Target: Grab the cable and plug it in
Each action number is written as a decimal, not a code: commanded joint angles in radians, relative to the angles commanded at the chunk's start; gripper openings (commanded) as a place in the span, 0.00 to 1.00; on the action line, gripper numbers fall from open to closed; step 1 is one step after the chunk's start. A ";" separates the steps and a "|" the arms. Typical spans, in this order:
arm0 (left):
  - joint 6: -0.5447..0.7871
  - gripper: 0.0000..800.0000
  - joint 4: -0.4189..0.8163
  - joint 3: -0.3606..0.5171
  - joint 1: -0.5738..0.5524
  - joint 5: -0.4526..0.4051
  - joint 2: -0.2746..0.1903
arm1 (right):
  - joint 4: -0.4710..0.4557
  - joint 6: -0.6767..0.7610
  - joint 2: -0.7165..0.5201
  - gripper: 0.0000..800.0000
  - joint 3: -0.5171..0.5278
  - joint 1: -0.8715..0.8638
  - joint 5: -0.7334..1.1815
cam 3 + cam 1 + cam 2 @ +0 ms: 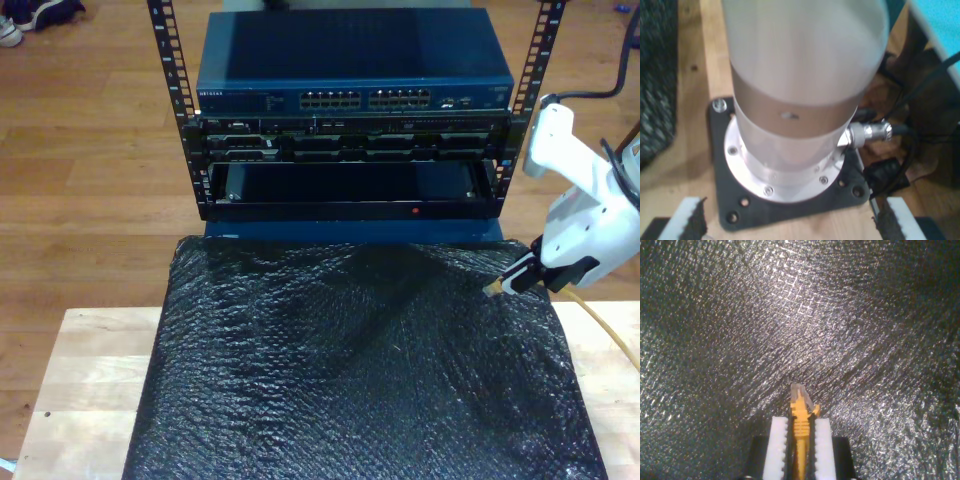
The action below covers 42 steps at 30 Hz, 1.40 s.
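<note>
First wrist view: my first hand (790, 220) stands wide open, white pads with dark ragged facing, nothing between them. Beyond it, a silver cylindrical arm base (800, 100) on a black mounting plate (735, 205), pale wooden tabletop (690, 165) beneath.

Second wrist view: my second hand (799, 440) is clamped on the thin yellow-orange cable (800, 425). Its long axis runs straight out between the pads; the clear-yellowish plug tip points ahead over a crinkled black mat (800, 315). Cord behind the pads hidden.

Exterior view: second hand (512, 281) angled down over the mat (350, 380), plug tip aimed toward the exterior view's left; cord trails behind, cut off at frame edge. Blue network switch (355, 75) in a black rack (350, 170) stands well beyond.
</note>
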 joint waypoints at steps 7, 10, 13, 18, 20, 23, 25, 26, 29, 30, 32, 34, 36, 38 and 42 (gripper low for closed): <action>0.083 1.00 0.026 0.049 0.051 -0.061 -0.012 | 0.000 -0.002 0.000 0.00 0.008 0.000 -0.002; 0.132 1.00 0.025 0.054 0.061 -0.078 -0.012 | 0.002 -0.002 0.015 0.00 0.005 0.000 0.002; 0.158 1.00 0.025 0.066 0.097 -0.127 -0.023 | 0.000 -0.002 0.020 0.00 0.003 0.002 0.005; 0.184 1.00 0.028 0.130 0.126 -0.233 -0.043 | 0.002 -0.003 0.035 0.00 0.005 0.002 0.005; 0.189 1.00 0.028 0.158 0.126 -0.272 -0.043 | 0.002 -0.003 0.048 0.00 0.006 0.002 0.003; 0.224 1.00 0.023 0.172 0.127 -0.302 -0.043 | 0.002 -0.003 0.054 0.00 0.008 0.002 0.000; 0.235 1.00 0.021 0.184 0.129 -0.331 -0.037 | 0.003 -0.005 0.060 0.00 0.008 0.002 -0.003; 0.236 1.00 0.020 0.195 0.130 -0.351 -0.038 | 0.005 -0.005 0.068 0.00 0.006 0.002 -0.003; 0.241 1.00 0.011 0.206 0.132 -0.376 -0.038 | 0.006 -0.005 0.083 0.00 0.006 0.002 -0.005; 0.244 1.00 0.008 0.206 0.132 -0.374 -0.038 | 0.006 -0.005 0.086 0.00 0.005 0.002 -0.005; 0.249 1.00 0.005 0.206 0.132 -0.374 -0.038 | 0.006 -0.005 0.101 0.00 0.003 0.002 -0.012; 0.255 1.00 0.002 0.206 0.133 -0.374 -0.038 | 0.005 -0.003 0.115 0.00 0.003 0.003 -0.040; 0.255 1.00 0.000 0.206 0.133 -0.374 -0.038 | 0.003 -0.002 0.117 0.00 0.005 0.005 -0.055; 0.255 1.00 0.000 0.206 0.133 -0.374 -0.038 | 0.005 -0.003 0.117 0.00 0.009 0.005 -0.055; 0.255 1.00 0.000 0.206 0.133 -0.374 -0.038 | 0.006 -0.003 0.117 0.00 0.023 0.005 -0.055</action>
